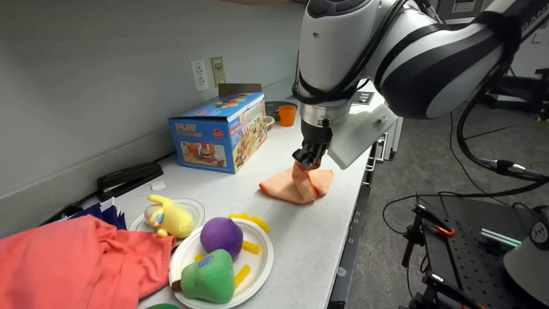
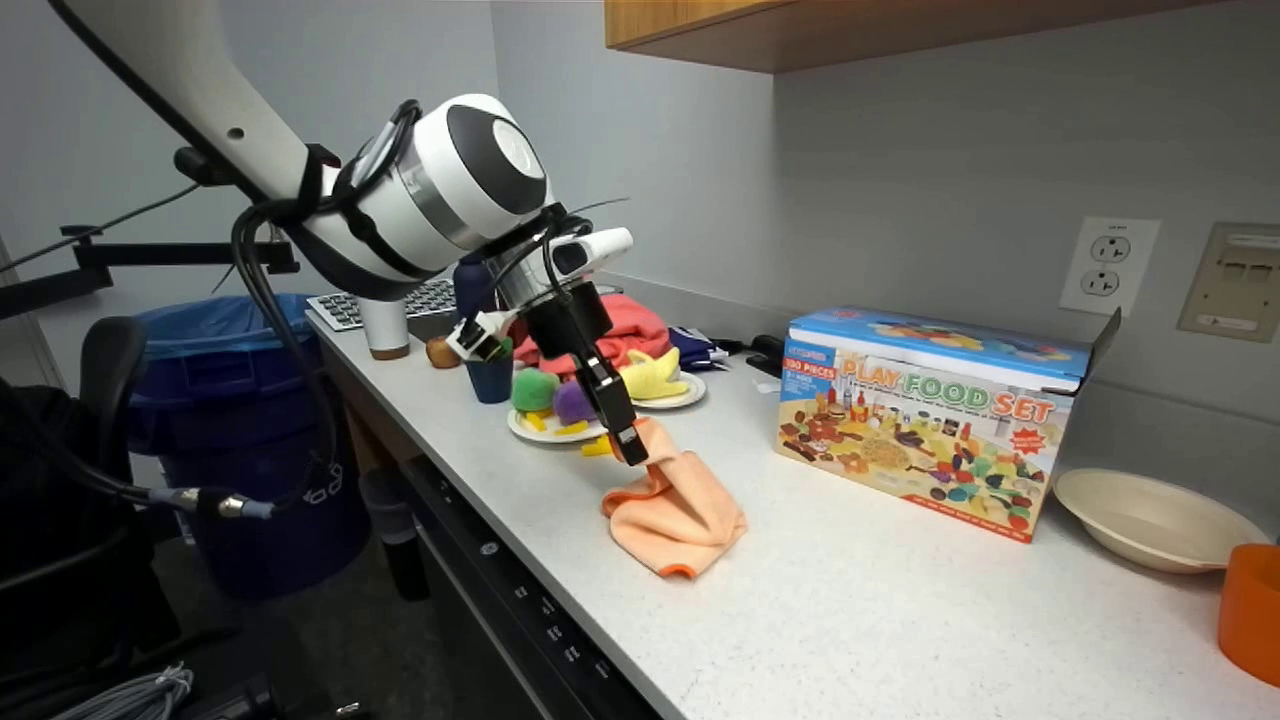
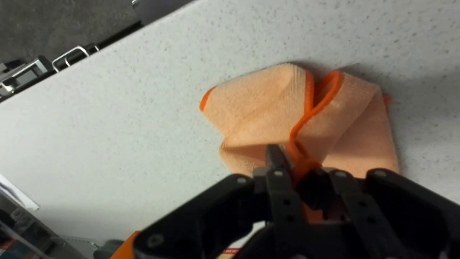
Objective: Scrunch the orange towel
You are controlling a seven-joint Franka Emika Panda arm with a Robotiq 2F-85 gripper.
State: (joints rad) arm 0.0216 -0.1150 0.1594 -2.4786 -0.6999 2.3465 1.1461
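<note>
The orange towel (image 1: 283, 187) is a light-peach cloth with a bright orange hem. It lies on the counter, folded and bunched, in both exterior views (image 2: 680, 522). Its middle rises in a peak to my gripper (image 1: 307, 162). In the wrist view, the gripper (image 3: 299, 167) has a gathered fold of the towel (image 3: 266, 104) pinched between its fingers, with the hem running up into them. The rest of the cloth spreads below the fingertips on the counter. The gripper (image 2: 628, 447) is tilted and close above the counter. The part of the cloth inside the jaws is mostly hidden.
A colourful toy box (image 1: 206, 148) stands by the wall. A plate (image 1: 263, 274) holds plush food, beside a larger coral cloth (image 1: 85, 262). An orange cup (image 2: 1250, 615) and a bowl (image 2: 1160, 520) stand beyond the box. The counter's front edge (image 1: 349, 223) runs close to the towel.
</note>
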